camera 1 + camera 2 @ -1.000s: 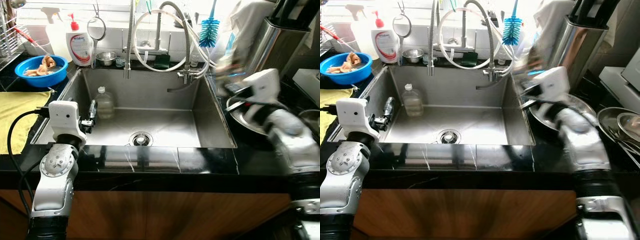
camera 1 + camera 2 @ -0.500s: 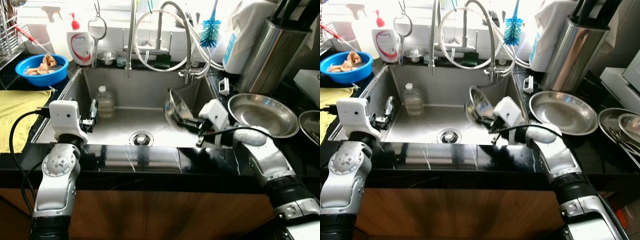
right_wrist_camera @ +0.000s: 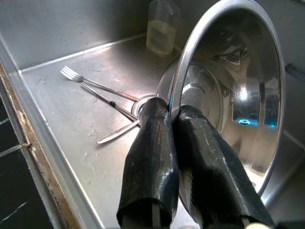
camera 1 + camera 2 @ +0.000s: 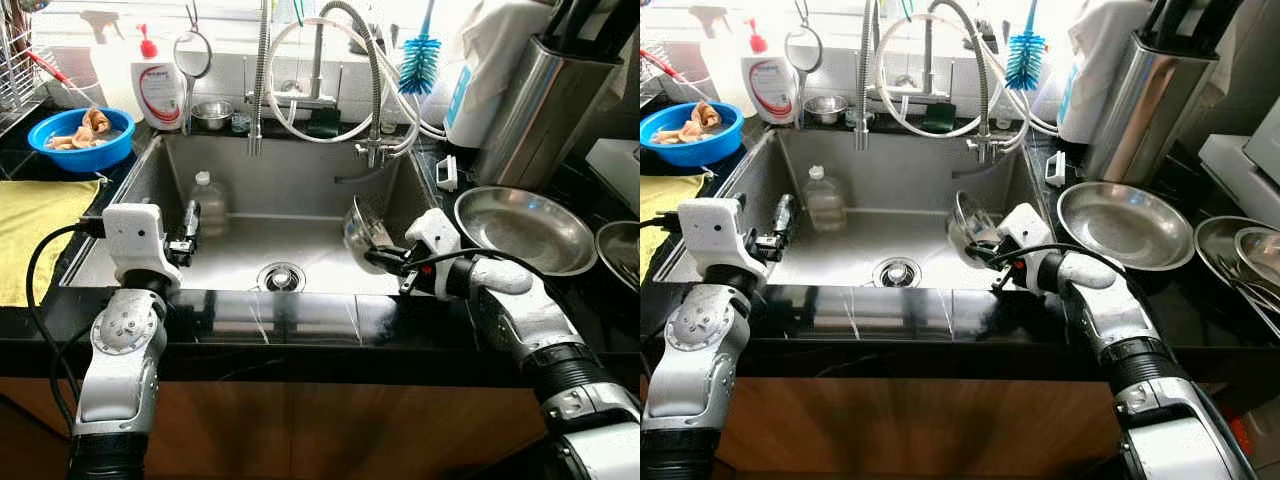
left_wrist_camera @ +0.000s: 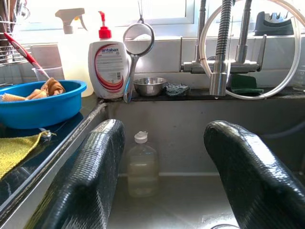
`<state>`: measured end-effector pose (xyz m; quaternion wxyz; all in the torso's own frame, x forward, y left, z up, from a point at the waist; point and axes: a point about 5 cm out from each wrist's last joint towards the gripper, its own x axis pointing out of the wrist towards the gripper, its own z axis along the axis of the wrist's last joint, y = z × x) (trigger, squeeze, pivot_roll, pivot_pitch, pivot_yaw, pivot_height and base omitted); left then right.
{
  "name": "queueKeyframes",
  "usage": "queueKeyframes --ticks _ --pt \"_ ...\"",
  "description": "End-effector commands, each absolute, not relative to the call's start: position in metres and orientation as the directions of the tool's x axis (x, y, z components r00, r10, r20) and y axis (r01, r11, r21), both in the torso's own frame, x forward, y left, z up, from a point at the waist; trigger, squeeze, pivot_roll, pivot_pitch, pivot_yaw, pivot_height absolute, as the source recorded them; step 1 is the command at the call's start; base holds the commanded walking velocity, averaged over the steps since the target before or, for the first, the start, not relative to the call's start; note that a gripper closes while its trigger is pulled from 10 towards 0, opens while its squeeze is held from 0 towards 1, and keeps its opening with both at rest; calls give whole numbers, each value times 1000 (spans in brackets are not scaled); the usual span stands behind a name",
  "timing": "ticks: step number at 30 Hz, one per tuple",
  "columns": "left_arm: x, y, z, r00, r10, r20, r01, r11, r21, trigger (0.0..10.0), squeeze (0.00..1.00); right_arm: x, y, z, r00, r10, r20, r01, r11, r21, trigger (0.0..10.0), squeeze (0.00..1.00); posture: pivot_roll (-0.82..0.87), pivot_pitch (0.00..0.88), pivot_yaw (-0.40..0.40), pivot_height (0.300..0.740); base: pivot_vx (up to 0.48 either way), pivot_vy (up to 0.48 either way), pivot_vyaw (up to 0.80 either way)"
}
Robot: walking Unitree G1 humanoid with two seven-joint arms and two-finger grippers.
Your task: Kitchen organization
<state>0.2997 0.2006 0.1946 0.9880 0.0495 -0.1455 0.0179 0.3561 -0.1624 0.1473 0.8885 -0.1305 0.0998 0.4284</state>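
Note:
My right gripper [image 4: 380,259] is shut on the rim of a shiny steel bowl [image 4: 362,228], held tilted on edge low over the right side of the steel sink [image 4: 300,180]. In the right wrist view both fingers [image 3: 152,157] pinch the bowl's rim [image 3: 233,95]. Below it a fork [image 3: 95,85] and another piece of cutlery lie by the drain. My left gripper [image 4: 186,232] is open at the sink's left edge, pointing at a small plastic bottle [image 5: 142,164] that stands against the back wall.
A wide steel pan [image 4: 520,228] sits on the black counter to the right, beside a steel canister [image 4: 545,100]. On the left are a blue bowl [image 4: 82,140], a yellow cloth [image 4: 30,230] and a soap dispenser [image 4: 160,92]. Faucet hoses [image 4: 375,90] hang over the sink's back.
My right arm carried the steel bowl from the right counter into the sink, then lowered it toward the right wall. The left arm has stayed put.

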Motion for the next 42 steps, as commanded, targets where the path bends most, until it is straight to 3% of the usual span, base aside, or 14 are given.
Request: queueKeyframes --ticks 1,2,3,8,11,12,13,22,23,24,25,28,29,42 --pt "298 199 198 955 18 297 -46 995 87 10000 0 361 -165 157 632 734 -250 -774 612 -161 10000 518 124 0 -83 740 0 0 0" --pt "298 199 198 955 18 297 -46 995 87 10000 0 362 -165 156 633 733 -251 -773 614 -159 10000 831 124 0 -83 740 0 0 0" --pt "298 199 198 955 18 297 -46 995 87 10000 0 362 -165 156 634 731 -252 -772 615 -157 10000 890 125 0 -84 740 0 0 0" --pt "299 199 197 956 19 292 -46 995 89 10000 0 363 -166 154 637 726 -257 -769 620 -155 10000 890 125 0 -85 740 0 0 0" --pt "299 199 196 957 19 288 -46 995 88 10000 0 363 -165 153 641 723 -257 -766 623 -158 10000 765 124 0 -85 740 0 0 0" --pt "299 199 196 958 18 287 -45 995 89 10000 0 363 -165 153 645 720 -257 -763 626 -162 10000 173 124 0 -85 740 0 0 0" --pt "299 199 195 958 17 285 -45 995 89 10000 0 363 -165 153 649 717 -255 -760 629 -166 10000 0 122 0 -84 740 0 0 0" --pt "300 200 194 960 17 280 -43 995 88 10000 0 363 -164 153 671 706 -227 -741 653 -157 10000 0 118 0 -82 740 0 0 0" --pt "300 200 194 960 16 279 -42 995 88 10000 0 364 -164 154 686 696 -212 -726 672 -146 10000 753 117 0 -82 740 0 0 0" --pt "300 200 193 960 16 279 -42 995 88 10000 0 365 -164 155 693 691 -205 -719 680 -141 10000 753 117 0 -82 740 0 0 0" --pt "300 200 193 960 16 278 -42 995 88 10000 0 366 -165 155 702 682 -205 -710 691 -134 10000 1000 117 0 -82 740 0 0 0" --pt "300 200 193 961 15 278 -41 995 88 10000 0 370 -168 157 735 645 -209 -675 726 -135 10000 1000 118 0 -82 740 0 0 0" --pt "300 200 192 961 16 276 -41 995 87 10000 0 375 -172 161 765 611 -203 -639 760 -122 10000 0 118 0 -82 740 0 0 0" --pt "300 202 191 962 16 272 -41 995 88 10000 0 384 -187 171 888 427 -170 -446 890 -95 10000 0 117 0 -83 740 0 0 0"
